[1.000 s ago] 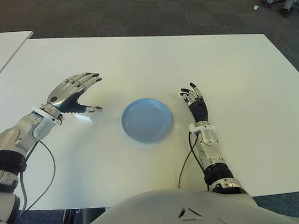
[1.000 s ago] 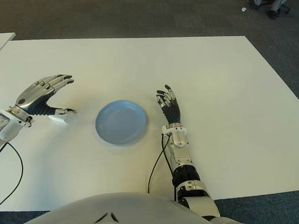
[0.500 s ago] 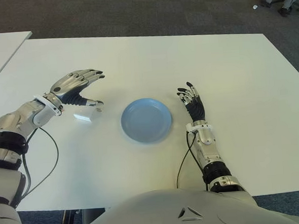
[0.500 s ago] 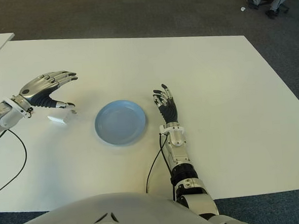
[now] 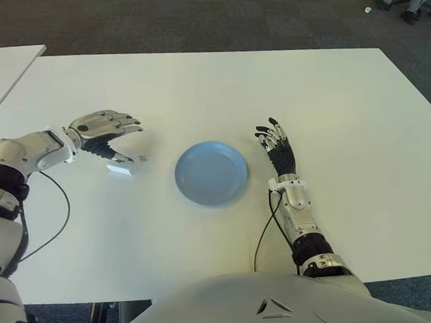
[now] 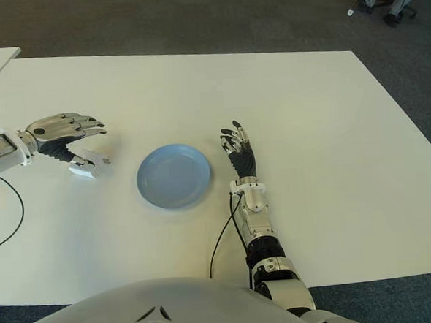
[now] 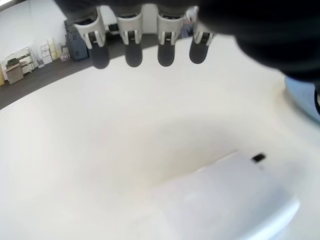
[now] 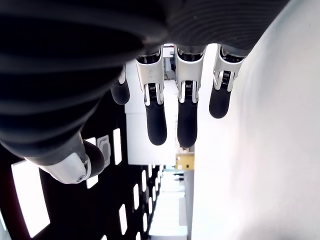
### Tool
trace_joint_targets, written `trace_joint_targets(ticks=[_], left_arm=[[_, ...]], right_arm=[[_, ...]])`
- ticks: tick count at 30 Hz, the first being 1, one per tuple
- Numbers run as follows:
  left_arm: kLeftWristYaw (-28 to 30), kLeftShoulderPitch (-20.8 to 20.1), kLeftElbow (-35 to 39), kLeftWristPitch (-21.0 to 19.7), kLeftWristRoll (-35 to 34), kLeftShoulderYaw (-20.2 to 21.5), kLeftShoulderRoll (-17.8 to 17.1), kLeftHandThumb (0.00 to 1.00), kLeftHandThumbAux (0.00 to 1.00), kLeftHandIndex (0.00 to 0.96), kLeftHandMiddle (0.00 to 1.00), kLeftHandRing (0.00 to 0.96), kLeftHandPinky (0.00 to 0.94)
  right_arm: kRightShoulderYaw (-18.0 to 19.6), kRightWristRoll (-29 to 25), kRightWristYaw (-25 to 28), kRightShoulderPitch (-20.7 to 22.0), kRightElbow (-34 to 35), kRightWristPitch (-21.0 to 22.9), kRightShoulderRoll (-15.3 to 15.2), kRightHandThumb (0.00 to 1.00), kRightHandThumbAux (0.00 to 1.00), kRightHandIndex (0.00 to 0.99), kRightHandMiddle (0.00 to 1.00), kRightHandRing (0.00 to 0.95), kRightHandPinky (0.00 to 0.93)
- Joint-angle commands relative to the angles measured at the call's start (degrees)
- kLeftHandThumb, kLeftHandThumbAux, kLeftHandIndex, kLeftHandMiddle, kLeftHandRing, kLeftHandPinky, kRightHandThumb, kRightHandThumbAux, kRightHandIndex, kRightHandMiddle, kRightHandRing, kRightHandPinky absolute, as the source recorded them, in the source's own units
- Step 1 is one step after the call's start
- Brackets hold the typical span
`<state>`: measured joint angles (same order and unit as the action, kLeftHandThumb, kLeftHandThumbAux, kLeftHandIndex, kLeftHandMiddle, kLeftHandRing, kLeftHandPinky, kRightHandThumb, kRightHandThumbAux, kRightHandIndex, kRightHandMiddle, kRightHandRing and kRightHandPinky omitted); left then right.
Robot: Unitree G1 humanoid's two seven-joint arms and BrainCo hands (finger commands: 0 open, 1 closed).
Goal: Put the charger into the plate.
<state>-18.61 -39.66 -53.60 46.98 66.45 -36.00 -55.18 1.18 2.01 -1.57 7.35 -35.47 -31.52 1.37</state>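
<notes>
Resting near the robot's body, the right robot hand [image 5: 279, 144] shows just right of the plate [image 5: 211, 173], fingers straight and relaxed, holding nothing. The plate, a shallow blue dish, sits bare on the white counter [image 5: 329, 110] near the middle.

Left of the plate and a little farther off lies the charger [image 5: 121, 166], flat on the counter and not yet lifted. It is a small white block with rounded edges; the left wrist view shows a small dark mark [image 7: 258, 158] near one of its ends. Its long axis seems to run roughly left to right, angled slightly.

The left robot hand [image 5: 107, 131] hovers just over the charger's far side, palm down, fingers [image 7: 133, 47] loosely curved and apart above it, closed on nothing. The charger sits directly beneath and slightly nearer than that hand, so the left is plainly the closer one; the next move likely calls for lowering and closing around the block's short sides.
</notes>
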Motion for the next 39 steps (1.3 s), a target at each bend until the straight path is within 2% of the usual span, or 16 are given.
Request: trace_joint_targets(ticks=[1,10,20,39], left_arm=[[-3.41,-2.27,-1.72,-0.94,6.10,-5.23,-0.77,0.315,0.171,0.000,0.000,0.000,0.000],[-7.92,-4.22,-3.55,-1.77,10.43,-10.19,-1.31,0.349,0.155,0.000,0.000,0.000,0.000],[-9.44,-5.70,-4.48,-2.57,12.71,-13.80,-1.19,0.338,0.163,0.000,0.000,0.000,0.000],[-11.18,-5.49,-4.48,-4.50,14.24,-17.46,-1.20,0.278,0.174,0.000,0.000,0.000,0.000]], right_arm=[[-0.31,0.47,-0.40,-0.82,-0.24,0.58,0.20,0.031,0.567,0.000,0.280,0.278,0.198],[-0.34,0.28,-0.33,-1.27,0.60,0.82,0.10,0.029,0.562,0.000,0.288,0.289,0.208],[-0.28,0.32,-0.28,-1.24,0.65,0.87,-0.12,0.044,0.565,0.000,0.283,0.293,0.226],[-0.45,1.28,-1.73,-1.59,1.86,2.50,-0.09,0.069,0.590,0.000,0.268,0.290,0.208]])
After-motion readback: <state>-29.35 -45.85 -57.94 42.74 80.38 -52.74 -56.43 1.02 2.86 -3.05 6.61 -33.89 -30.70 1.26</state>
